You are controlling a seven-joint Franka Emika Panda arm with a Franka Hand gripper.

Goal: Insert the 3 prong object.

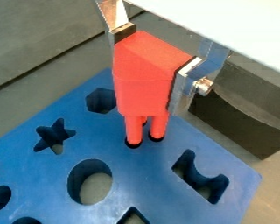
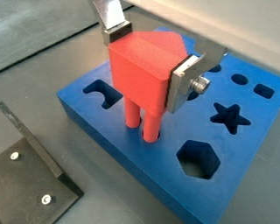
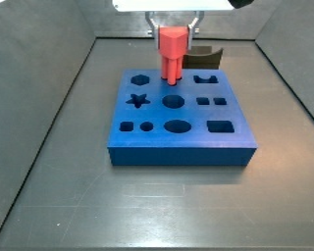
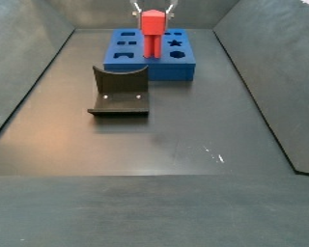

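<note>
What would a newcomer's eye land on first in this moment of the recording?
First, the salmon-red 2 prong object, clamped upright between the gripper fingers above the middle of the blue board, its prongs reaching down to the board's holes. The board, with its star, round and angular cut-outs, is next, on the dark floor. In a side view, the dark fixture stands beside the board.

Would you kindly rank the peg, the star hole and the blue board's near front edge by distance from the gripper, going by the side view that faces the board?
1. Peg: held between the jaws of the gripper.
2. Star hole: left of the peg, mid-board.
3. Front edge: nearest the camera, farthest.
</note>
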